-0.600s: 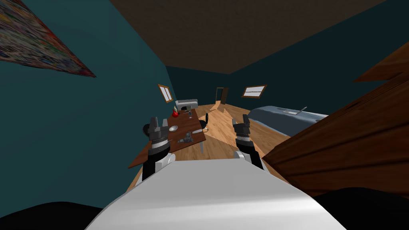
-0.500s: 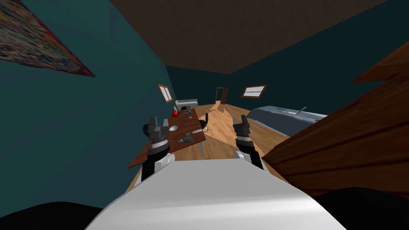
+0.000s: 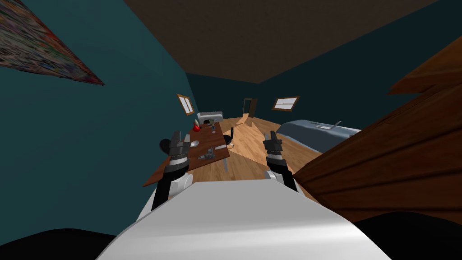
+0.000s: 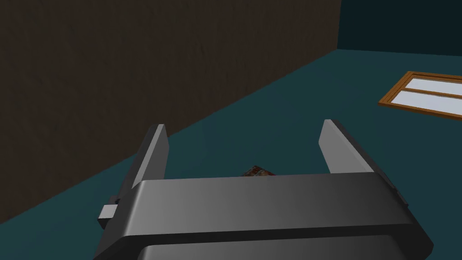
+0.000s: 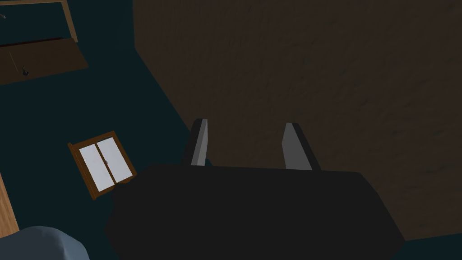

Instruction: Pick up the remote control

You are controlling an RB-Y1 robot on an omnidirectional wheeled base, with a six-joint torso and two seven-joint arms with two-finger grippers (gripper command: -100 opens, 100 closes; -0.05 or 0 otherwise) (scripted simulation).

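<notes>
Left jaw wide open, right only partly open, both empty; pale strip I take for the remote control point(image 3: 219, 147) lies crosswise on the worktop point(image 3: 158, 176), ahead of my left arm point(image 3: 171, 172), so left is nearer.

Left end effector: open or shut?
Open. On the left end effector, the fingers stand wide apart, holding nothing.
</notes>
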